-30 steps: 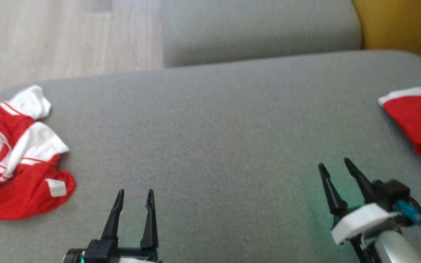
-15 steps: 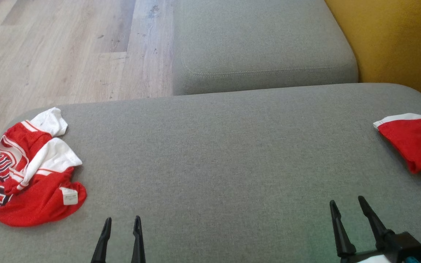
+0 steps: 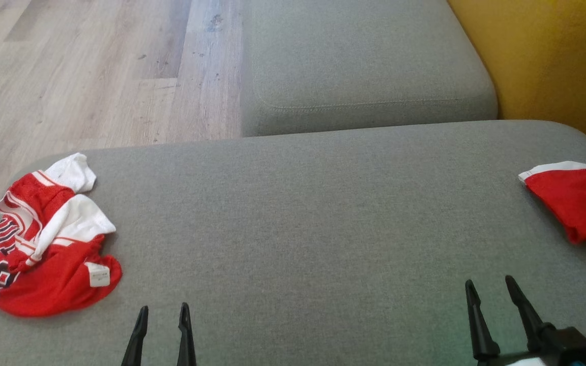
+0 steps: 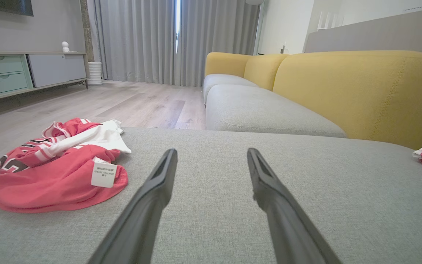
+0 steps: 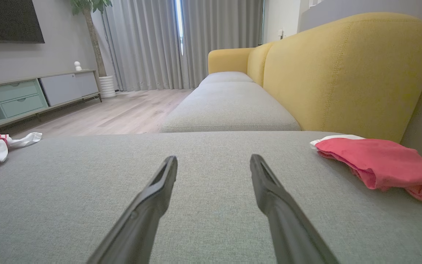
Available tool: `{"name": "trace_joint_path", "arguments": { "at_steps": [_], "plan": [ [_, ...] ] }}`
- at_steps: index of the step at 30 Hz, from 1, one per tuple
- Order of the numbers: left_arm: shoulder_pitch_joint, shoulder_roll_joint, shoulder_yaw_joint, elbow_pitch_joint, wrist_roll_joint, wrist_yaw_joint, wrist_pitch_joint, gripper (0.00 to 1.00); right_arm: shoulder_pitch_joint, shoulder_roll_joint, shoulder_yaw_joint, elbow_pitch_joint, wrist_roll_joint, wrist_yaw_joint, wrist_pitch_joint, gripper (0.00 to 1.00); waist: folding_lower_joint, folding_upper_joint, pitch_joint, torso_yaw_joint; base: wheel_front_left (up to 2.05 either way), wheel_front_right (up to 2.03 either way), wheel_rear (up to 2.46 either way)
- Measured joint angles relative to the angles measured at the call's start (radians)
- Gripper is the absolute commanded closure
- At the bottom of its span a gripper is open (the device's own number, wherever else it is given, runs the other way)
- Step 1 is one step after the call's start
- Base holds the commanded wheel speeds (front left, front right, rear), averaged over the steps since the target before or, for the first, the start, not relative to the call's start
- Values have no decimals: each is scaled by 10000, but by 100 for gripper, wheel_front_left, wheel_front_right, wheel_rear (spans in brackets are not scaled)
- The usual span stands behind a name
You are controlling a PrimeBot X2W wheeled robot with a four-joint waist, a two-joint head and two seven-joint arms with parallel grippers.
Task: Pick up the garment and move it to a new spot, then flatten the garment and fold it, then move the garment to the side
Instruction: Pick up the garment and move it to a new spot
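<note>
Head view, with both wrist views. The garment (image 3: 44, 244) lies crumpled in a rounded heap at the robot's left end of a wide seat cushion (image 3: 298, 229), close to that cushion's rounded edge. It is a red, mesh-like sports fabric with white panels, thin red-and-white striped trim and dark block lettering along its outer side. A small white rectangular label (image 3: 98, 274) with fine print lies face up on its near red fold. The cushion is covered in grey, finely woven cloth, matte and smooth.

A second red piece (image 3: 575, 203) with a white edge band lies flatter at the right end, well apart from the garment.

The left gripper (image 3: 164, 306) hovers low above the cushion near the garment, not touching it. Its two dark, tapering fingers (image 4: 152, 198) stand wide apart with nothing between them. The right gripper (image 3: 490, 279) sits low above the cushion near the second red piece. Its fingers (image 5: 273, 198) are also spread wide and empty.

Beyond the near cushion lies another grey cushion (image 3: 364, 66) with a stitched seam, backed by a mustard-yellow padded backrest (image 3: 542, 56). To the left is a pale wood-plank floor (image 3: 94, 71). The left wrist view also shows grey pleated curtains (image 4: 141, 40) and a low cabinet (image 4: 13, 73) with pale green drawers.
</note>
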State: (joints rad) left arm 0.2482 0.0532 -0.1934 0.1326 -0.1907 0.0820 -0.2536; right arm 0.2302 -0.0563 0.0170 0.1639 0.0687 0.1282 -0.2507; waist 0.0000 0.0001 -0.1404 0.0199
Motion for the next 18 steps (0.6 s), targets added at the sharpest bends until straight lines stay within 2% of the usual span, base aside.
{"name": "trace_joint_path", "arguments": {
  "at_steps": [10,18],
  "plan": [
    [33,-2,25,65,71,-94,0,0,93,36,-21,0,-2,0,0,0,0,0,-62,72,0,0,0],
    [21,0,52,128,263,-138,0,0,100,75,38,-44,0,0,0,0,0,0,-21,795,0,0,0]
  ]
}}
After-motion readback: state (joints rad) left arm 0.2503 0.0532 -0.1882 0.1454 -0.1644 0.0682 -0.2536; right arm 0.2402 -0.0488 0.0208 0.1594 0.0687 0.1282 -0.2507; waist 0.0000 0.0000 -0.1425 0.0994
